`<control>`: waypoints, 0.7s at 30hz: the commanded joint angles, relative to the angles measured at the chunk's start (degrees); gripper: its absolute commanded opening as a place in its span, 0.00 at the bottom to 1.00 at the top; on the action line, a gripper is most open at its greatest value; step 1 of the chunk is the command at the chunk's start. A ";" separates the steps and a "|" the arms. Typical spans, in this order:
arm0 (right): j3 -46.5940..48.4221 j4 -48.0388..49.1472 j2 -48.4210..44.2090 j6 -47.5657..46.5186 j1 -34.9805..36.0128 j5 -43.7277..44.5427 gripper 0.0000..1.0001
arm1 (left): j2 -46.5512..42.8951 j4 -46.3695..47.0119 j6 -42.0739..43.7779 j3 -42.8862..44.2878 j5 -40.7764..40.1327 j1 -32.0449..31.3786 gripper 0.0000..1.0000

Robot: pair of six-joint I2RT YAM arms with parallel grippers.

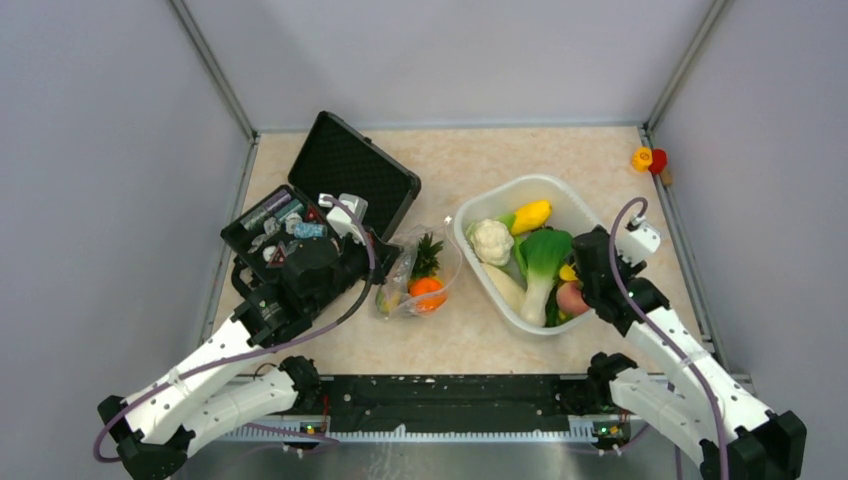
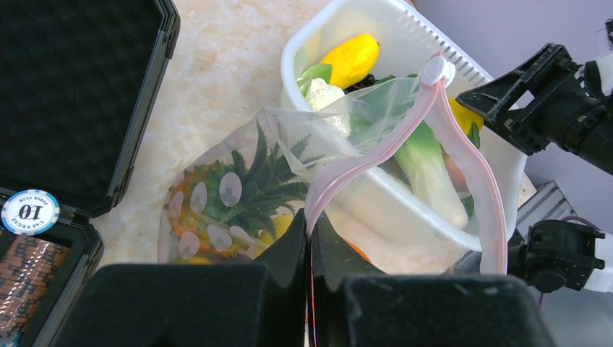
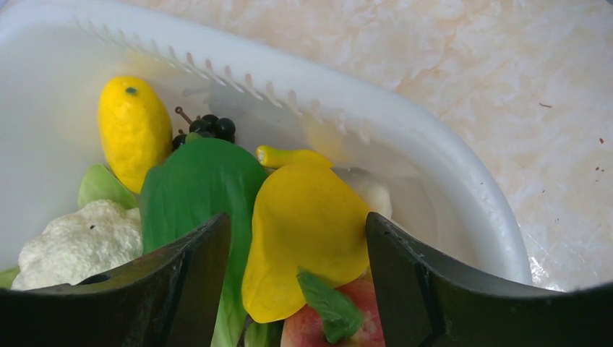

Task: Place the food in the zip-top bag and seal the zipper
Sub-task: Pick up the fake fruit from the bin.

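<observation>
The zip-top bag (image 1: 412,272) lies left of the white tub (image 1: 520,183), with a pineapple (image 1: 427,256) and an orange (image 1: 427,291) inside. My left gripper (image 2: 311,220) is shut on the pink zipper (image 2: 376,155) at the bag's mouth, which gapes open up to its white slider (image 2: 436,70). The pineapple (image 2: 246,181) shows through the plastic. My right gripper (image 3: 297,217) is open low in the tub (image 3: 434,155), its jaws either side of a yellow fruit (image 3: 307,210) lying on a peach (image 3: 358,307). Mango (image 3: 132,130), leafy stalk (image 3: 199,188), cauliflower (image 3: 79,242) and dark fruit (image 3: 209,126) lie nearby.
An open black case (image 1: 340,185) holding poker chips stands at the left, right behind my left gripper (image 1: 385,268). A small red and yellow toy (image 1: 648,158) lies at the far right by the wall. My right gripper (image 1: 588,268) hangs over the tub's right side.
</observation>
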 commanded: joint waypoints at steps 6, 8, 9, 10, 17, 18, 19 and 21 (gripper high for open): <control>2.70 -4.53 4.65 11.23 -0.49 0.55 0.71 | -0.07 1.41 0.49 0.55 -0.90 -0.11 0.01; 1.68 -3.37 4.53 11.62 -0.43 0.47 0.70 | 0.20 1.43 0.57 0.64 -0.97 -0.11 0.01; 1.02 -2.37 4.41 11.48 -0.48 0.46 0.69 | 0.32 1.39 0.57 0.75 -0.96 -0.11 0.01; 0.41 -1.37 4.31 11.26 -0.48 0.27 0.67 | 0.42 1.43 0.59 0.82 -1.02 -0.15 0.01; -1.21 4.59 1.03 6.91 -0.42 -4.43 0.69 | 1.31 1.60 0.66 1.02 -1.09 -0.12 0.02; -1.40 5.34 0.73 5.76 -0.44 -5.03 0.71 | 1.38 1.67 0.66 1.05 -1.07 -0.11 0.02; -1.51 5.91 0.16 5.17 -0.47 -5.30 0.72 | 1.39 1.65 0.66 1.04 -1.05 -0.11 0.02; -1.70 7.15 -0.41 3.36 -0.45 -6.04 0.68 | 1.41 1.54 0.74 1.20 -1.10 -0.11 0.02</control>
